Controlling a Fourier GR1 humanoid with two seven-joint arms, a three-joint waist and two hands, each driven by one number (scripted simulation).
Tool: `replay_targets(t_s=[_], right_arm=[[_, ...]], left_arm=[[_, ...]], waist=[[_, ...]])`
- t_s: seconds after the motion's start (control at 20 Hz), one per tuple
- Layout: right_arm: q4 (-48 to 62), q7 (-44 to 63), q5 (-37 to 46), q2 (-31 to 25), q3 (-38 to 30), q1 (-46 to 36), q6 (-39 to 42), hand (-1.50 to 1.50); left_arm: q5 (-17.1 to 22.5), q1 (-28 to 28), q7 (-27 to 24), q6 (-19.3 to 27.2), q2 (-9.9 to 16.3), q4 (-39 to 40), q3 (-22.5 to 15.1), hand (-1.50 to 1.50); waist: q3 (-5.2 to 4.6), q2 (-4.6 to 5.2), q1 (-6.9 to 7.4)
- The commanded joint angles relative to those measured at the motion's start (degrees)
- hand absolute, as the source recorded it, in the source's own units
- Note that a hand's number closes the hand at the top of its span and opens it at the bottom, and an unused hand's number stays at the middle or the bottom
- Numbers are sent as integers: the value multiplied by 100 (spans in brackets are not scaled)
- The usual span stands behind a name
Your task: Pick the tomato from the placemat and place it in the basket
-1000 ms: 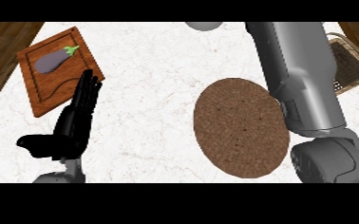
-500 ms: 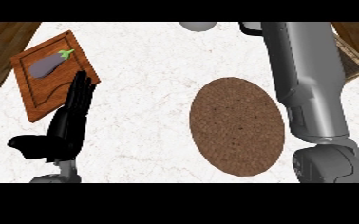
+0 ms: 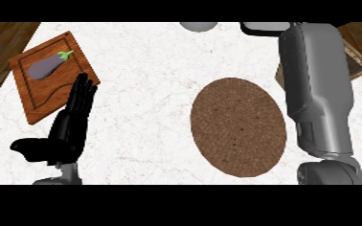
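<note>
The counter (image 3: 148,62) is white marble-like stone with faint brownish veins; at its left lies a rectangular wooden cutting board (image 3: 42,100), reddish-brown with a visible grain and a shallow groove near its rim, turned at an angle so 1 corner points up the view; on its upper part rests an eggplant (image 3: 46,67), smooth, oblong and grey-purple with a small green stem at its upper right end. Right of centre lies the placemat (image 3: 238,127), an oval of dark brown, coarse woven texture, lying flat on the stone and bare on top. The tomato shows nowhere in the head view, neither on the placemat nor elsewhere on the counter. A sliver of brown woven material at the right edge may be the basket (image 3: 351,60), mostly hidden behind the right forearm (image 3: 317,91); that grey, smooth-shelled forearm runs from the lower right corner up to the top of the view, where the right hand is out of sight, so its fingers cannot be told. The left hand (image 3: 67,129) rests at lower left, black, fingers straight and released, their tips overlapping the board's lower right edge, thumb pointing left.
</note>
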Motion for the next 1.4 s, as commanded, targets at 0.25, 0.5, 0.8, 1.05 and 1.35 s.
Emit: replay_targets(t_s=[0.25, 0.5, 0.8, 1.05, 1.35], right_arm=[[-948, 253, -343, 135, -5, 900, 40, 150], [-1022, 248, -493, 67, 32, 1016, -130, 150], [-1639, 484, -387, 301, -169, 1580, -324, 150], [-1465, 181, -810, 76, -125, 1645, -196, -150], [-1510, 33, -831, 99, 82, 1805, -1027, -150]], left_arm=[[-130, -32, 98, 48, -76, -32, -95, 0], [-56, -39, 81, -29, -54, -93, -15, 0], [-19, 20, 289, -85, 47, -277, 34, 0], [-67, 69, 219, -38, -41, -299, 23, 0], [-216, 128, 48, 4, -212, -194, -158, 0]], waist=[[3, -4, -7], [2, 12, 31], [2, 1, 8], [2, 14, 42], [3, 24, 65]])
